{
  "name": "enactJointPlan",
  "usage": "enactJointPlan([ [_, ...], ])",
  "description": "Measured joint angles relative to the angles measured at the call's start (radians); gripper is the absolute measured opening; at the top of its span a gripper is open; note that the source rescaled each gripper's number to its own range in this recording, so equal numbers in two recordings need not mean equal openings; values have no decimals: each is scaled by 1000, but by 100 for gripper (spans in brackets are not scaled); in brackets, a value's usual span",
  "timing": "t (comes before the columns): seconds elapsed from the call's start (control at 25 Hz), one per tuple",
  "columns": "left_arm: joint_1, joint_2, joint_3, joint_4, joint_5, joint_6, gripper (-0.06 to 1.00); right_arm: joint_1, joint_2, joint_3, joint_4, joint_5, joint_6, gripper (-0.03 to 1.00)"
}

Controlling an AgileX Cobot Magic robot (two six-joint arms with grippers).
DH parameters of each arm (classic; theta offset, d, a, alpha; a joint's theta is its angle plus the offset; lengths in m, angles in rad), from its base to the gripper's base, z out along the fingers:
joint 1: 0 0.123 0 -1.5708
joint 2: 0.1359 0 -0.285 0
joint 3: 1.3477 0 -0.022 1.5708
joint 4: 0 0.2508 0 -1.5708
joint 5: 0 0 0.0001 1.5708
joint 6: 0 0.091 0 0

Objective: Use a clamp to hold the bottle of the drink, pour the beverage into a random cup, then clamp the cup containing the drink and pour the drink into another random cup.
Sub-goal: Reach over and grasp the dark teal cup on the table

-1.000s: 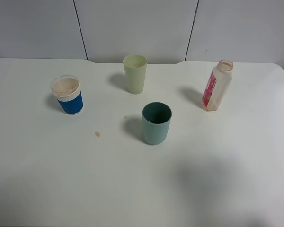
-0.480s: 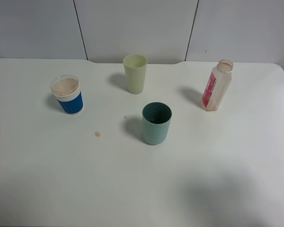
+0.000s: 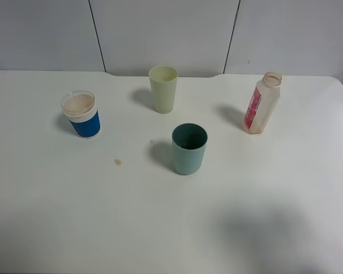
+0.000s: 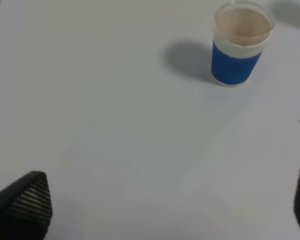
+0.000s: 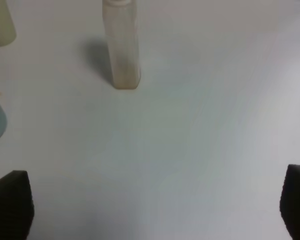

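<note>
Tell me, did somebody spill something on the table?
Maybe a little. A small brownish spot marks the white table near the blue cup. The bottle, pale green cup and teal cup stand upright too, nothing tipped.

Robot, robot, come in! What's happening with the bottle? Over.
Both jaws wide open, empty. Bottle upright, no cap, untouched. Teal cup, pale cup, blue cup stand clear of it. Over.

1. The white table (image 3: 57, 217) has a matte top filling the view; its far edge steps in at the middle.
2. A brown stain (image 3: 118, 162), small and round, lies on it left of centre.
3. The grey wall panels (image 3: 166, 28) stand behind the far edge, split by two dark seams.
</note>
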Motion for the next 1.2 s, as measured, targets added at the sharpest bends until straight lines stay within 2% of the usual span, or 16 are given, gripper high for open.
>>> enactJointPlan([
  [0.92,0,0,0,0,0,0,94,-4,0,0,0,-5,0,98],
  [1.04,0,0,0,0,0,0,94,-47,0,0,0,-5,0,98],
  [1.2,0,0,0,0,0,0,94,-151,0,0,0,-6,0,98],
])
